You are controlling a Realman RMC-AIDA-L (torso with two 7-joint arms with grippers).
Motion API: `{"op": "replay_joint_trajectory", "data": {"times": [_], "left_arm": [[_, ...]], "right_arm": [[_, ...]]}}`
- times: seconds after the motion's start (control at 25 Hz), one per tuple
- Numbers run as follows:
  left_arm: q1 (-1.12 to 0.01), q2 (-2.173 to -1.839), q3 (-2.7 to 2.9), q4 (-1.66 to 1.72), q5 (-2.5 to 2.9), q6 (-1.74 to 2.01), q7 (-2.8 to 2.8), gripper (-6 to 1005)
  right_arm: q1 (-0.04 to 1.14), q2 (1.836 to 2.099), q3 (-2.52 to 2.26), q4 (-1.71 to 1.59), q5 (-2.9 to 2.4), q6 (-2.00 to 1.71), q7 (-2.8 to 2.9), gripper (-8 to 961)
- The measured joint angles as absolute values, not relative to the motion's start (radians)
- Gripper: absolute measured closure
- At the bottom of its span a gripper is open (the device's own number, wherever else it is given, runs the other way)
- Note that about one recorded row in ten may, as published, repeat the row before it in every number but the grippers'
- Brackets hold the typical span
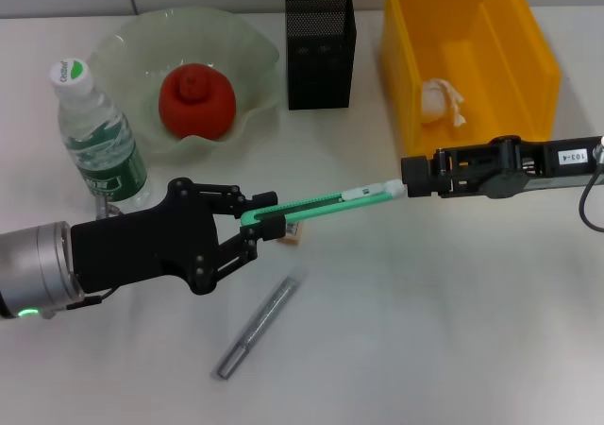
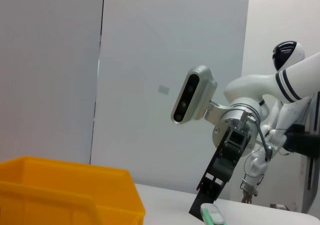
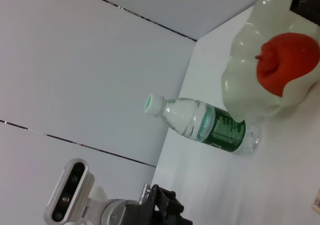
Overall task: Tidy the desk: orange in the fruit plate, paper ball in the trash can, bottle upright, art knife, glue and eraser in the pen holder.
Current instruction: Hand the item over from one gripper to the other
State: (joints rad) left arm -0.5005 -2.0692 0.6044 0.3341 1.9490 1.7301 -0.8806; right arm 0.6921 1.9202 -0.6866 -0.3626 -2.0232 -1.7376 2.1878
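Left end effector: the black linkage-fingered left end effector [image 1: 253, 225] is being held low over the middle of the surface, its fingers being closed on the rear end of the knife.
Right end effector: the black slender right end effector [image 1: 408, 177] is being extended in from the right, its tip being at the white front end of the knife; whether its fingers are gripping cannot be told from the views.
Art knife: the long green-and-white plastic art knife [image 1: 326, 203] is being held level above the surface, spanning the gap between both end effectors.
Handling: the knife is judged to be light, stiff and smooth-sided, so it is likely to be twisted in a loose grip; it is best being taken across the flat sides of the body, away from the blade end.
Pen holder: the black square mesh pen holder [image 1: 321, 49] is standing at the back of the surface, well apart from the knife.
Eraser: a small pale block [image 1: 293, 231], probably the eraser, is being partly hidden under the knife.
Glue: a grey slim stick [image 1: 258, 326], possibly the glue, is lying flat near the front.
Already placed: the orange-red round fruit [image 1: 195, 101] is sitting in the pale-green wavy glass plate [image 1: 123, 47]; the crumpled white paper ball [image 1: 440, 101] is lying in the yellow plastic bin [image 1: 533, 57]; the clear green-labelled water bottle [image 1: 99, 142] is standing upright.
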Motion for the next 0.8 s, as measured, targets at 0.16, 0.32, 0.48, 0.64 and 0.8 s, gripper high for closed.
{"op": "replay_joint_trajectory", "data": {"times": [0.16,0.32,0.48,0.64,0.8], "left_arm": [[-0.502,-2.070,0.604,0.330,1.942,1.731,-0.881,791],[-0.507,-2.072,0.604,0.324,1.936,1.737,-0.881,790],[-0.509,-2.073,0.606,0.313,1.926,1.741,-0.880,790],[-0.512,-2.072,0.606,0.302,1.918,1.751,-0.873,790],[-0.513,-2.072,0.608,0.302,1.916,1.758,-0.871,790]], "right_arm": [[0.694,1.922,-0.683,-0.362,-2.014,-1.748,2.184,345],[0.698,1.928,-0.685,-0.362,-2.005,-1.767,2.182,346],[0.701,1.930,-0.688,-0.362,-2.003,-1.770,2.185,347],[0.701,1.931,-0.688,-0.362,-2.004,-1.770,2.185,349],[0.705,1.933,-0.688,-0.362,-2.002,-1.780,2.185,351]]}}
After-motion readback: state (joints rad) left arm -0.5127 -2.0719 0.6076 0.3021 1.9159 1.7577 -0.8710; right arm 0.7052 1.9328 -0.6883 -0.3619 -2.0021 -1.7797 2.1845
